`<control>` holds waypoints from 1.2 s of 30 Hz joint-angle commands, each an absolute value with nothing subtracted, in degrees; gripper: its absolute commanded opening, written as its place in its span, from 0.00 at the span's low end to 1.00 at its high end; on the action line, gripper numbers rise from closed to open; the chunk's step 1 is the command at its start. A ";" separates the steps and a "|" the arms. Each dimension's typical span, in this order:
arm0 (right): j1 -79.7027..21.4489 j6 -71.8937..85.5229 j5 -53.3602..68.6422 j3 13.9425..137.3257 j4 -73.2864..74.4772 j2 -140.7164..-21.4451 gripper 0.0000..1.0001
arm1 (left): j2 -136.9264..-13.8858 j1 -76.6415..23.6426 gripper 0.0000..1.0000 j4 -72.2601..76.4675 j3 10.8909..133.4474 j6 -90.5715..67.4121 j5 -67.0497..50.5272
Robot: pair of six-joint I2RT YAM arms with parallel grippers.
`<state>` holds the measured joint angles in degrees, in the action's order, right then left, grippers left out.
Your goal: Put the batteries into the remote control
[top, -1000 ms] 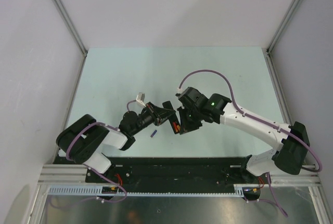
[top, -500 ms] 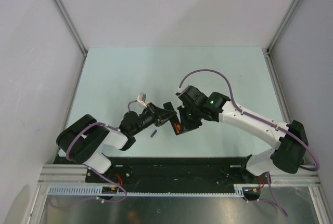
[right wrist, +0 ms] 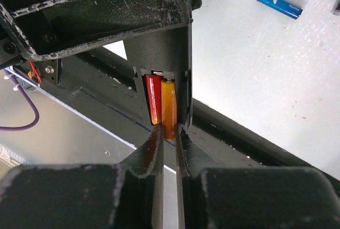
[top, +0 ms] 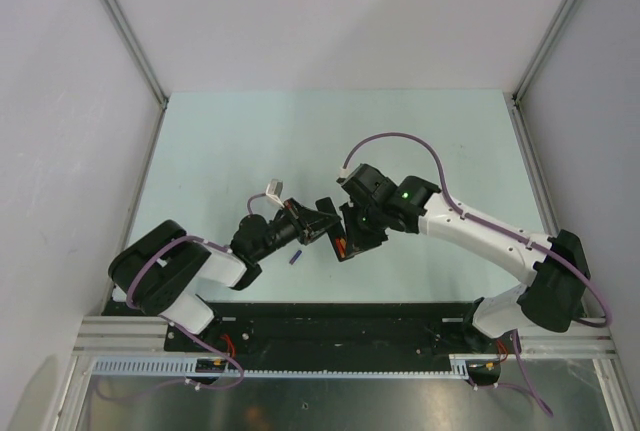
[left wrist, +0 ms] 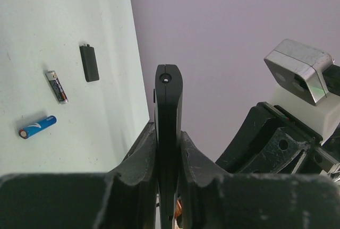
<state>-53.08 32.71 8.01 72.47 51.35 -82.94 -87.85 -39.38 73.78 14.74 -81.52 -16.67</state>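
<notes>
Within the left hand (left wrist: 169, 136) sits the remote control (left wrist: 168, 96) (batteries (right wrist: 168, 107) inside).

Top cam: high, behind arm bases (top: 195, 313), looks down on whole table (top: 250, 141), far off; L wrist cam: close, looks along remote control (left wrist: 168, 112) toward wall (left wrist: 239, 16); R wrist cam: v. close on same remote's recess side; all 3 views share blue cell (left wrist: 37, 126).

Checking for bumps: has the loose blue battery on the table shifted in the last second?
No, the blue battery keeps its distance from the black base rail.
</notes>
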 commanded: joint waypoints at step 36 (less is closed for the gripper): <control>-52.56 32.25 -5.71 71.30 39.31 -65.06 0.50 | -87.89 -38.68 0.00 90.53 17.58 -87.36 -21.35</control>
